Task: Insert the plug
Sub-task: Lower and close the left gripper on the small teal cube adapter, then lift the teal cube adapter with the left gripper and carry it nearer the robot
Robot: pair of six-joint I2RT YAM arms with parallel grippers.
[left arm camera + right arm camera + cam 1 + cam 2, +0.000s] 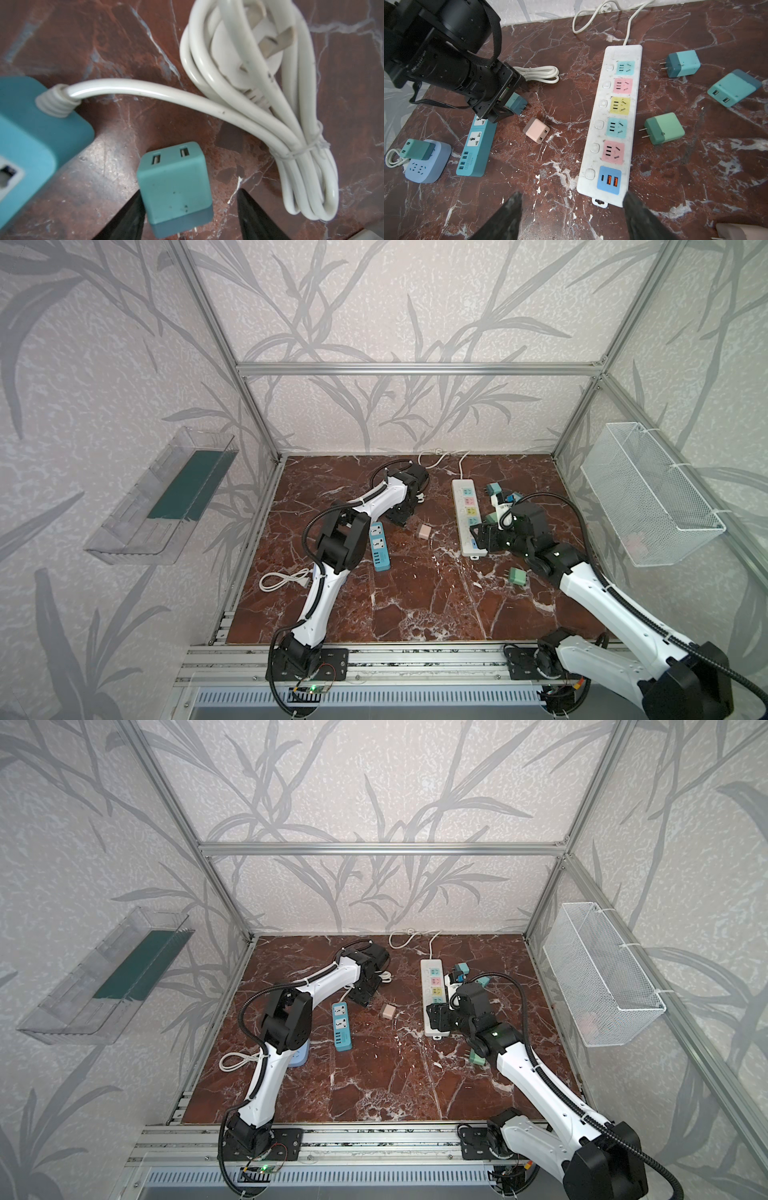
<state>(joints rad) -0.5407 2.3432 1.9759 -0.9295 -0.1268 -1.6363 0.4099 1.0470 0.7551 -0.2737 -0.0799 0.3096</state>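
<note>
step: pickup | left gripper point(189, 192) straddled teal plug point(174, 182), jaws apart (not clamped yet) | right gripper point(572, 193) gaping, empty | next: squeeze squarely, lift

Red-brown marble bench point(415, 605), strewn with sockets and chargers.
A long white power strip point(467, 514) lies right of centre, a shorter blue power strip point(379, 546) left, a pink charger point(424, 531) between them; a green charger point(663, 128) and two teal chargers point(683, 63) sit beside the white one, a bundled cord point(270, 104) by the blue.
</note>
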